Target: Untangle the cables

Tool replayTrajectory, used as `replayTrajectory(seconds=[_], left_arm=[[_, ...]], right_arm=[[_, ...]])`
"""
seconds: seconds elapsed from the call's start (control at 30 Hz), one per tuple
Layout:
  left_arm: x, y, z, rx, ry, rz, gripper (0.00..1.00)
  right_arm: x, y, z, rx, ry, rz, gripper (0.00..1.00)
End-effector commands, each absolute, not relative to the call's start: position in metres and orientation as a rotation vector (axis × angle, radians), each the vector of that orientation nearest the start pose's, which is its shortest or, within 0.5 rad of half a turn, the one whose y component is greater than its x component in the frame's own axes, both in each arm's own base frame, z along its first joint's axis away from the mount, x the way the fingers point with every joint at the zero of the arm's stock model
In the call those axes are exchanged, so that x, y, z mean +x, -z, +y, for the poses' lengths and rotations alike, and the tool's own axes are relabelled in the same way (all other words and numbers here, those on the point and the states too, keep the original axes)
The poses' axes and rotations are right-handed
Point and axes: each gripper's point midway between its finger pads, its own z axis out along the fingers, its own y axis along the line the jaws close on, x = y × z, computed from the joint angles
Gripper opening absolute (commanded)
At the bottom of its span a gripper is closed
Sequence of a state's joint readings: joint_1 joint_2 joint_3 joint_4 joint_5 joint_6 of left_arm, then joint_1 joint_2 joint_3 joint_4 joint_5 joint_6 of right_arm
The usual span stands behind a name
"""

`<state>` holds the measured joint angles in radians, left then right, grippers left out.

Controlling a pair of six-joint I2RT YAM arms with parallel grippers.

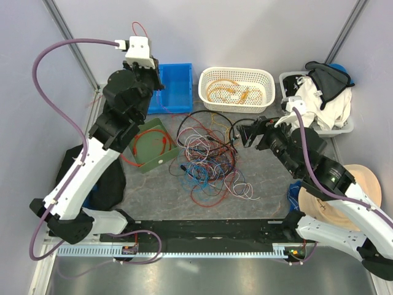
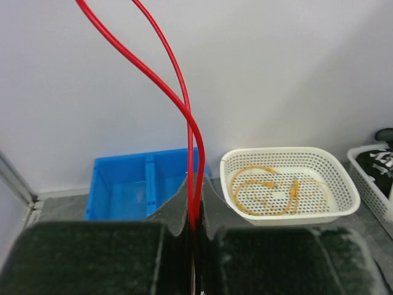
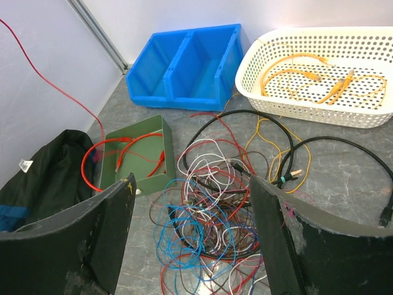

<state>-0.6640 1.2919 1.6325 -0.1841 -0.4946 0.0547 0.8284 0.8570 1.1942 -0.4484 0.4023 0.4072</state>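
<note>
The right gripper (image 3: pixel 191 184) is seen right of centre in the top view. Its jaws are spread wide with nothing between them, and it is aimed at the heap.

The cables (image 1: pixel 209 157) are heaped at the centre of the table (image 1: pixel 153 196), just left of the right gripper. Red, blue, white, black and yellow wires are tangled there, and black loops lie at the heap's upper edge.

A green tray (image 1: pixel 149 147) is set left of the heap, with red loops coiled inside it.

A blue bin (image 1: pixel 175 86) and a white basket (image 1: pixel 236 69) are placed side by side at upper centre. Orange cables (image 1: pixel 227 91) lie in the basket.

The left gripper (image 2: pixel 193 212) is raised at the upper left of the top view. Its jaws are pressed together on a red cable (image 2: pixel 184 104), a doubled strand that leaves the top of the left wrist frame.
</note>
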Motion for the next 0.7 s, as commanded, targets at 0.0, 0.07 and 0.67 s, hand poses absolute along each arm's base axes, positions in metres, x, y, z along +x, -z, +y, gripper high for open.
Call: replayTrajectory(seconds=[0.0, 0.07, 0.67], left_arm=[[0.358, -0.523, -0.140, 0.015, 0.089, 1.414, 0.02], [0.363, -0.533, -0.129, -0.005, 0.046, 1.397, 0.02], [0.418, -0.470, -0.072, -0.113, -0.125, 1.514, 0.02]], right_arm=[[0.238, -0.388, 0.177, -0.020, -0.604, 1.674, 0.82], [0.238, -0.380, 0.177, -0.024, -0.602, 1.686, 0.82], [0.240, -0.336, 0.182, -0.043, -0.573, 1.761, 0.82]])
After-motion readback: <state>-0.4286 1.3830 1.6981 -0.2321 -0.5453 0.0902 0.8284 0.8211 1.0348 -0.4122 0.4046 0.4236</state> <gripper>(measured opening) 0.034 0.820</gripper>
